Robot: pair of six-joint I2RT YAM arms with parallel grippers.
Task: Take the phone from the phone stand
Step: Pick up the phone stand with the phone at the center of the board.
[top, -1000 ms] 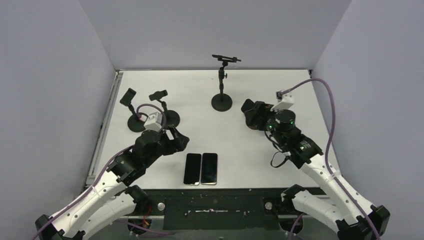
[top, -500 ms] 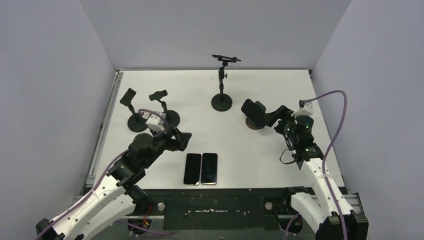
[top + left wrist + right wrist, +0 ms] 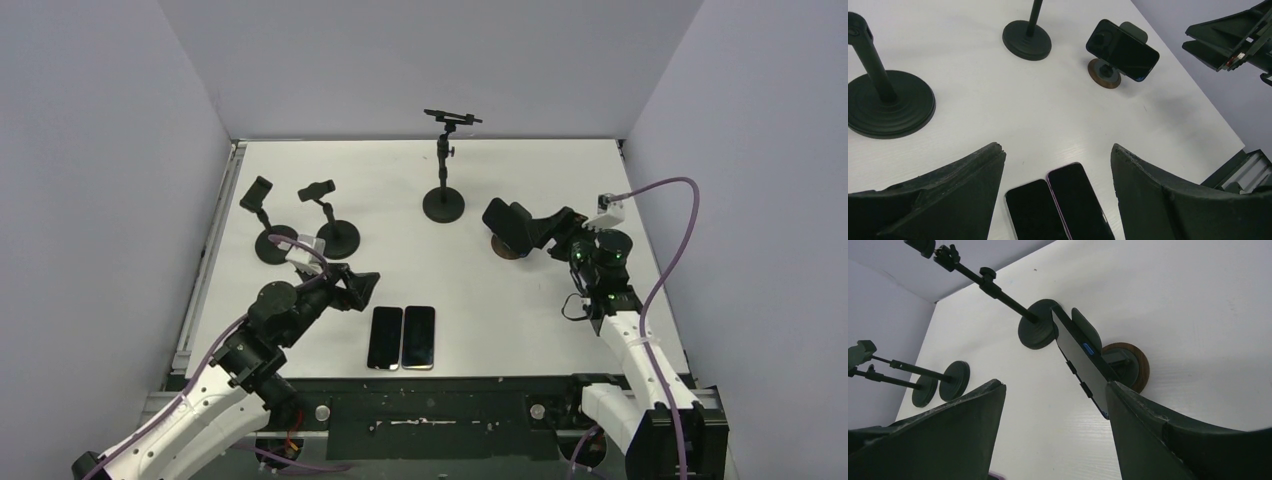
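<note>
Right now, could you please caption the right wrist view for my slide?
Open right gripper facing the phone mounted on its brown-based stand.

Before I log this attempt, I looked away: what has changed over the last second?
The right gripper drew back to the right, away from the phone, open and empty. The left gripper rose slightly, also open. The phone remains on its stand; the two flat phones and three empty stands did not move.
</note>
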